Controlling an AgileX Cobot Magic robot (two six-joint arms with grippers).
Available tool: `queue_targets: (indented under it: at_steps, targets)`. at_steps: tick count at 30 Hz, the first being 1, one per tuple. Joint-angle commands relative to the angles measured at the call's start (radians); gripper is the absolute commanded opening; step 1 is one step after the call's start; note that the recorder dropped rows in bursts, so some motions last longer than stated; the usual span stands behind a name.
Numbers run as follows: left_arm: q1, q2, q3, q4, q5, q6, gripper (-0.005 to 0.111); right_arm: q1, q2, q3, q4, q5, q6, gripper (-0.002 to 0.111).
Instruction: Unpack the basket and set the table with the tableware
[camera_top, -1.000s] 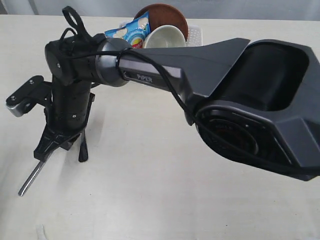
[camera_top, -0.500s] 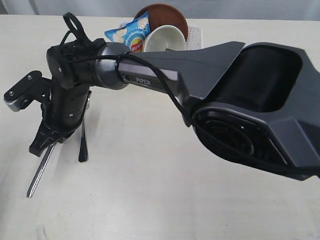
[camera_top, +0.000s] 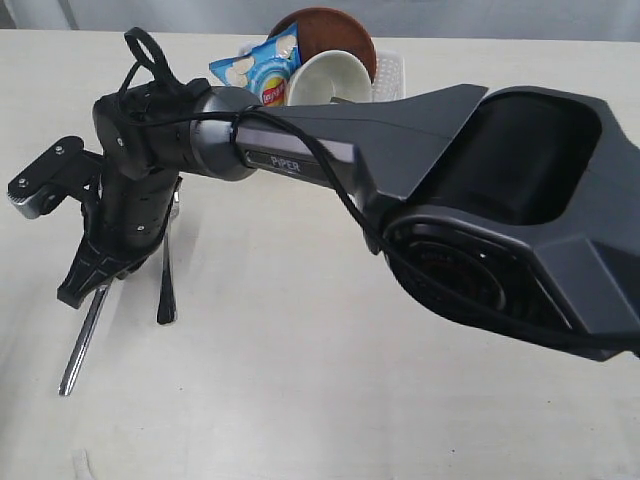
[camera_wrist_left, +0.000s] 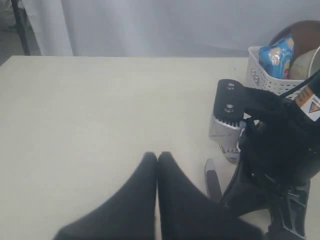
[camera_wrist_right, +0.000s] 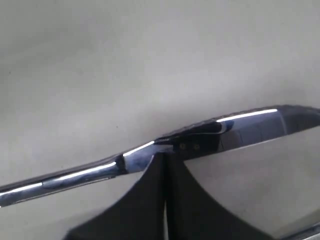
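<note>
My right gripper (camera_top: 86, 284) has reached across to the left of the table (camera_top: 300, 400) and is shut on a steel knife (camera_top: 80, 342). In the right wrist view its fingertips (camera_wrist_right: 165, 156) pinch the knife (camera_wrist_right: 75, 172) near where handle meets blade. The knife lies flat on the tabletop. My left gripper (camera_wrist_left: 157, 156) is shut and empty over bare table. The white basket (camera_top: 392, 72) at the back holds the pale bowl (camera_top: 330, 75) and the reddish-brown plate (camera_top: 335, 30).
A blue chips bag (camera_top: 262, 62) stands in the basket. A slim utensil (camera_top: 166, 290) lies on the table just right of my right gripper; the knife's grey blade tip (camera_wrist_left: 212, 180) shows in the left wrist view. My right arm (camera_top: 420, 130) spans the table.
My right gripper has shifted slightly left with the knife, and the knife has swung to a steeper line, its free end moving right.
</note>
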Motion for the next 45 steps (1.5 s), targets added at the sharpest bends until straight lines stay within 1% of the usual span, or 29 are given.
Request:
queue_targets:
  at_steps: [1,3,4,5,6,8,9,10,11,12,13,14,15,18,19,23,30,36,38,41,42,43,45]
  targets:
    - [0.003,-0.004,0.002,0.008,-0.010,0.004,0.000,-0.004,-0.052,-0.002,-0.051,0.012,0.085,0.000]
    - [0.003,-0.004,0.002,0.008,-0.010,0.004,0.000,-0.004,-0.090,-0.002,-0.151,0.018,0.210,0.000]
    - [0.003,-0.004,0.002,0.008,-0.010,0.004,0.000,-0.004,-0.135,-0.002,-0.251,0.047,0.329,0.000]
    - [0.003,-0.004,0.002,0.008,-0.010,0.004,0.000,-0.004,-0.157,-0.002,-0.300,0.076,0.408,0.000]
    - [0.003,-0.004,0.002,0.008,-0.010,0.004,0.000,-0.004,-0.186,-0.002,-0.377,0.139,0.552,0.000]
    - [0.003,-0.004,0.002,0.008,-0.010,0.004,0.000,-0.004,-0.192,-0.002,-0.505,0.236,0.709,0.000]
    - [0.003,-0.004,0.002,0.008,-0.010,0.004,0.000,-0.006,-0.188,-0.002,-0.523,0.254,0.749,0.000]
    - [0.003,-0.004,0.002,0.008,-0.010,0.004,0.000,-0.010,-0.172,-0.002,-0.484,0.269,0.764,0.002]
    - [0.003,-0.004,0.002,0.008,-0.010,0.004,0.000,-0.012,-0.164,-0.002,-0.454,0.269,0.764,0.006]
    - [0.003,-0.004,0.002,0.008,-0.010,0.004,0.000,-0.017,-0.145,-0.002,-0.368,0.263,0.766,0.019]
    - [0.003,-0.004,0.002,0.008,-0.010,0.004,0.000,-0.017,-0.132,-0.002,-0.323,0.240,0.770,0.032]
    - [0.003,-0.004,0.002,0.008,-0.010,0.004,0.000,-0.017,-0.118,-0.002,-0.316,0.221,0.783,0.038]
    - [0.003,-0.004,0.002,0.008,-0.010,0.004,0.000,-0.017,-0.107,-0.002,-0.313,0.199,0.816,0.038]
    - [0.003,-0.004,0.002,0.008,-0.010,0.004,0.000,-0.021,-0.076,-0.002,-0.313,0.162,0.826,0.028]
    - [0.003,-0.004,0.002,0.008,-0.010,0.004,0.000,-0.025,-0.069,-0.003,-0.313,0.158,0.828,0.027]
    - [0.003,-0.004,0.002,0.008,-0.010,0.004,0.000,-0.036,-0.041,-0.044,-0.284,0.165,0.830,0.033]
    - [0.003,-0.004,0.002,0.008,-0.010,0.004,0.000,-0.039,0.035,-0.183,-0.271,0.245,0.830,0.033]
    - [0.003,-0.004,0.002,0.008,-0.010,0.004,0.000,-0.039,0.101,-0.237,-0.280,0.314,0.853,0.033]
    - [0.003,-0.004,0.002,0.008,-0.010,0.004,0.000,-0.039,0.109,-0.240,-0.280,0.313,0.863,0.029]
    - [0.003,-0.004,0.002,0.008,-0.010,0.004,0.000,-0.039,0.112,-0.240,-0.261,0.317,0.863,0.010]
    - [0.003,-0.004,0.002,0.008,-0.010,0.004,0.000,-0.039,0.112,-0.240,-0.255,0.322,0.861,0.002]
    - [0.003,-0.004,0.002,0.008,-0.010,0.004,0.000,-0.039,0.112,-0.240,-0.252,0.329,0.861,0.000]
    - [0.003,-0.004,0.002,0.008,-0.010,0.004,0.000,-0.039,0.112,-0.240,-0.247,0.352,0.864,0.000]
